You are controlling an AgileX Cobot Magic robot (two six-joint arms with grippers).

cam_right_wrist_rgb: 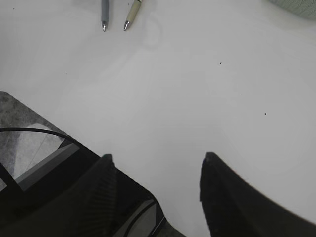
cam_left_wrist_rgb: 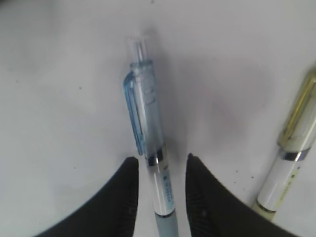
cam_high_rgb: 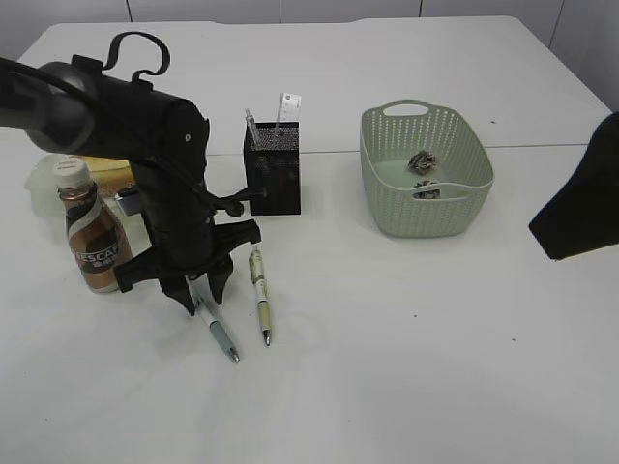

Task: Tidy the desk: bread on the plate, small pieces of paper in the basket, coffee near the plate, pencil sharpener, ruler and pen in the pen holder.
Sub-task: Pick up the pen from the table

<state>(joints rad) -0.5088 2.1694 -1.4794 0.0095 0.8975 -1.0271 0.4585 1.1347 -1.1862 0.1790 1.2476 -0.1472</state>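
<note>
1. The left arm hides much of the left side in the exterior view: behind it a yellowish thing [cam_high_rgb: 102,166], perhaps the bread, and a pale plate [cam_high_rgb: 41,184] show only in slivers, too covered to tell how they sit.
2. A small dark object [cam_high_rgb: 130,200] just behind the coffee bottle [cam_high_rgb: 95,232] cannot be identified.
3. The right gripper is cut off at the right edge of the exterior view as a black shape; in its wrist view the right gripper [cam_right_wrist_rgb: 155,170] has its jaws standing apart over bare worktop [cam_right_wrist_rgb: 197,89], holding nothing.
4. The left gripper [cam_left_wrist_rgb: 160,168] is down at the worktop, its jaws straddling the blue pen [cam_left_wrist_rgb: 148,128] (one finger on each side of the barrel, narrow gaps visible, so not pinching it).
5. The blue pen lies flat on the worktop, its tip pointing toward the camera in the exterior view; the yellow-green pen [cam_high_rgb: 259,293] lies just beside it on the right, apart from it.
6. The black pen holder [cam_high_rgb: 273,166] stands behind the pens, upright, with a pen and a white ruler-like strip [cam_high_rgb: 286,108] sticking out.
7. The green basket [cam_high_rgb: 387,169] sits well to the right, with crumpled paper pieces [cam_high_rgb: 422,162] inside.
</note>
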